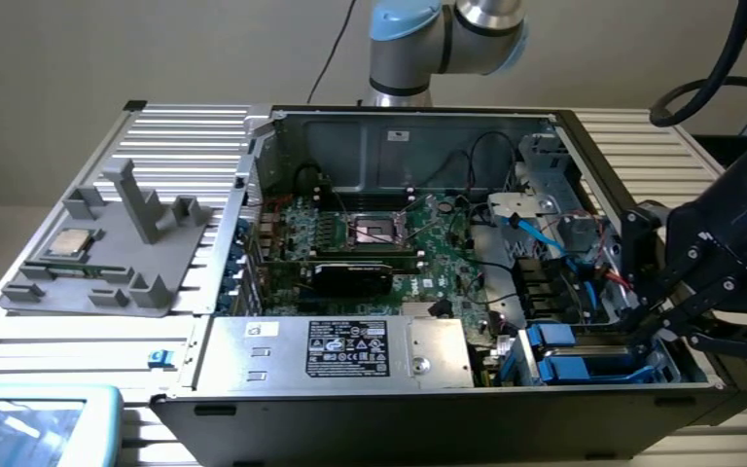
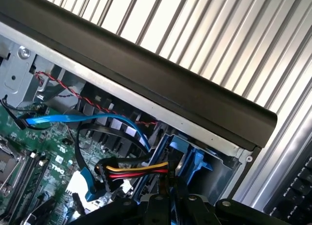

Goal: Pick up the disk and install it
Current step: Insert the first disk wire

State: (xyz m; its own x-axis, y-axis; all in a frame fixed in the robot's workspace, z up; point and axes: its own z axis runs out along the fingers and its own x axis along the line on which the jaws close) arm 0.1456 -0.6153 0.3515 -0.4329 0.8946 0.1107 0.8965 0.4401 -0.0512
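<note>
The disk (image 1: 590,369) lies in its bright blue carrier frame in the drive bay at the near corner of the open computer case, on the exterior view's right. Its metal body is mostly hidden by the bay. My gripper (image 1: 638,337) reaches down from that side onto the carrier's outer end, fingers shut on it. In the wrist view the blue carrier (image 2: 196,160) sits just ahead of my black fingers (image 2: 157,201), against the case's inner wall.
A second blue carrier (image 1: 554,336) sits beside the first. Yellow, red and black power wires (image 2: 139,170) and a blue data cable (image 2: 73,119) cross close to the bay. The case's black rim (image 2: 161,84) runs alongside. A grey fixture (image 1: 108,255) with a small chip stands on the left.
</note>
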